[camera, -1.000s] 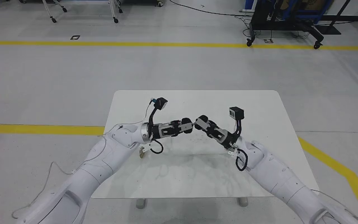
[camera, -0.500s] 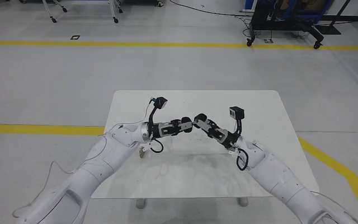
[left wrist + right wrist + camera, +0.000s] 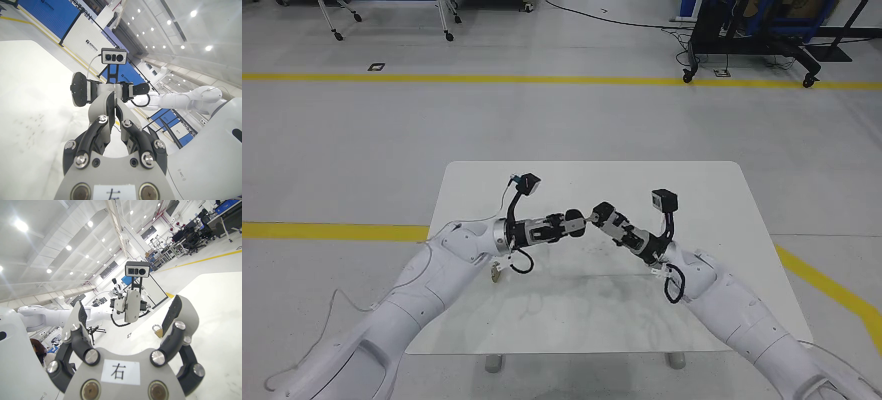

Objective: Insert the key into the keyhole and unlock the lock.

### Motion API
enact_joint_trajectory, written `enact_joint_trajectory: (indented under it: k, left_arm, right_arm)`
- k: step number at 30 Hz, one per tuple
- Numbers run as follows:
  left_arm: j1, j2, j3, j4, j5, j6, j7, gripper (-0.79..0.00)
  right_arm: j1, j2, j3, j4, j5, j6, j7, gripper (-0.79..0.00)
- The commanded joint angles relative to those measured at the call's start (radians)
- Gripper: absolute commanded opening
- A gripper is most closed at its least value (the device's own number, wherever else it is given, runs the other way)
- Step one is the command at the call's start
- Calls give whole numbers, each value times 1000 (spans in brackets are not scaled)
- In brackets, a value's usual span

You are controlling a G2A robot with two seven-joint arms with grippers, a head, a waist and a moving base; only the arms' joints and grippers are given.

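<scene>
Left gripper (image 3: 114, 105) is pinched tight, its pads pressed flat together; whether the key sits between them I cannot tell. It hangs above the middle of the table (image 3: 712, 190), nose to nose with the right gripper (image 3: 128, 300), the two nearly touching. That one is spread wide, its pads (image 3: 171, 313) far apart and nothing between them. The lock (image 3: 157, 330), a small brass padlock with a silver shackle, lies on the table, well apart from both grippers.
</scene>
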Motion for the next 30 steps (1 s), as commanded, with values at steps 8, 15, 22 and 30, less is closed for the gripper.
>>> enact_joint_trajectory:
  k: [8, 15, 22, 30]
  left_arm:
    - [-41, -10, 64, 35, 66, 30, -30, -785]
    - [-69, -27, 101, 63, 161, 17, -17, -785]
    - [-81, -39, 124, 81, 178, 7, -7, -785]
    - [-95, -48, 148, 99, 195, 9, -9, -785]
  right_arm:
    - [-62, 73, 156, -100, -106, 130, 278, -25]
    - [-120, 105, 235, -183, -136, 180, 388, -388]
    - [-130, 107, 233, -202, -136, 212, 437, -474]
    - [-116, 100, 216, -178, -95, 194, 480, -548]
